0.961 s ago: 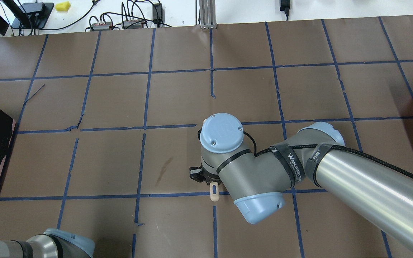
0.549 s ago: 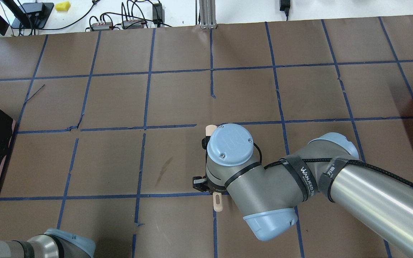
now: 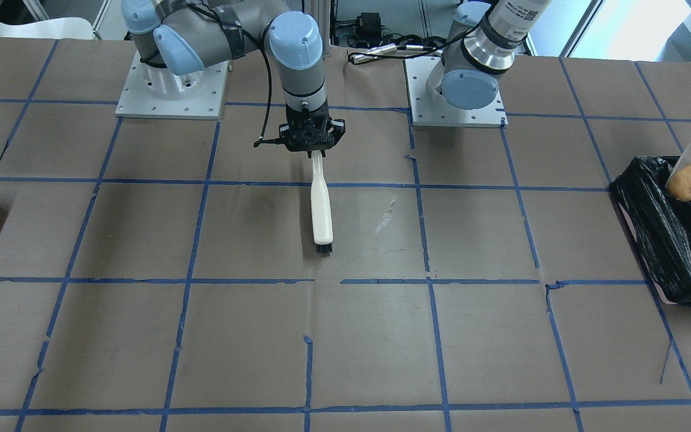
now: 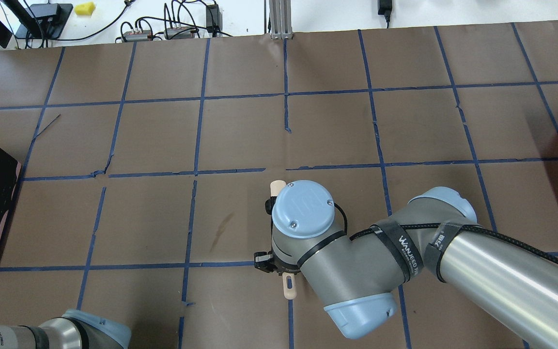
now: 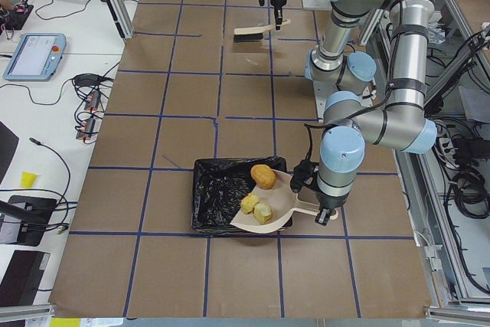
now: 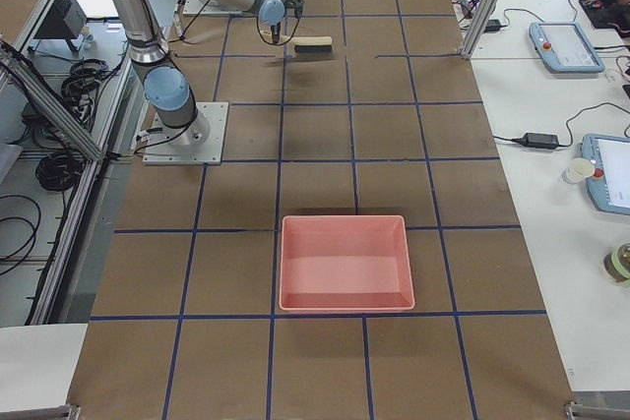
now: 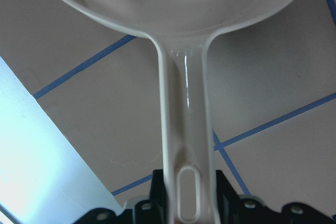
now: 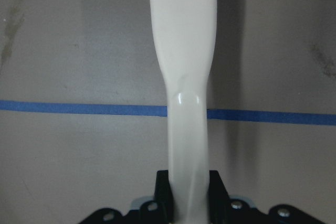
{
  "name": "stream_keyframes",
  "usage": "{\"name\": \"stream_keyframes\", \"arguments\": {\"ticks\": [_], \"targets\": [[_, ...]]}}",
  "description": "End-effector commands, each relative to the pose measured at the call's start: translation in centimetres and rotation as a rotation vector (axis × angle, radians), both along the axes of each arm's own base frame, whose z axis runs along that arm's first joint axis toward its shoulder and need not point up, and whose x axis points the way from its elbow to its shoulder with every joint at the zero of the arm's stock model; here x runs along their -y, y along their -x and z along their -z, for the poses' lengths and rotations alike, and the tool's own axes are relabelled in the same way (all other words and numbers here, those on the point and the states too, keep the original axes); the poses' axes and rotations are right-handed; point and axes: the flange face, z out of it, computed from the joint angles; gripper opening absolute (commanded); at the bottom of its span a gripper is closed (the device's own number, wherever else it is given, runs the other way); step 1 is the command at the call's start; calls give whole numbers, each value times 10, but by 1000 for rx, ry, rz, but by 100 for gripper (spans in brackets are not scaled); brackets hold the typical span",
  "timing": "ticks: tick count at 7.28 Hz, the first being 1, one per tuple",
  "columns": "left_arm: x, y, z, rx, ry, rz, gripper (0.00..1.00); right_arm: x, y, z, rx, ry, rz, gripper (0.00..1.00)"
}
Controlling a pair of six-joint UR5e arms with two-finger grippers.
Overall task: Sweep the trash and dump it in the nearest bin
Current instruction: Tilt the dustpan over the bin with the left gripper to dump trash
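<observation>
trash (image 5: 262, 177) sits in dustpan (image 5: 280, 203) pinched by left jaws; right jaws pinch brush (image 3: 321, 210); strap (image 4: 407, 247) reads wanjeed

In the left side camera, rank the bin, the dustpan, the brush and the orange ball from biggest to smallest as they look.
1. bin
2. dustpan
3. brush and orange ball: these look about alike. The brush is over the middle of the table, so I won't rank them.
</observation>
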Motion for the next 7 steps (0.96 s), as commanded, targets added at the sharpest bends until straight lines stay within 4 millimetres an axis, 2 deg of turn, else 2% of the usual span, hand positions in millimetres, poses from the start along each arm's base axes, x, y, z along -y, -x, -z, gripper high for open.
{"name": "stream_keyframes", "arguments": {"ticks": [1, 3, 4, 5, 6, 7], "targets": [[4, -3, -9, 76, -35, 5, 0, -1, 1, 6, -14, -7, -9, 12], [12, 4, -17, 107, -59, 20, 0, 2, 4, 8, -19, -11, 9, 13], [29, 18, -31, 164, -113, 48, 0, 2, 4, 9, -20, -13, 10, 13], [45, 40, -52, 209, -132, 82, 0, 2, 4, 8, -21, -12, 12, 13], [53, 52, -61, 229, -142, 99, 0, 4, 6, 8, -22, -11, 16, 13], [53, 53, -64, 234, -148, 104, 0, 5, 7, 8, -20, -11, 20, 13]]}}
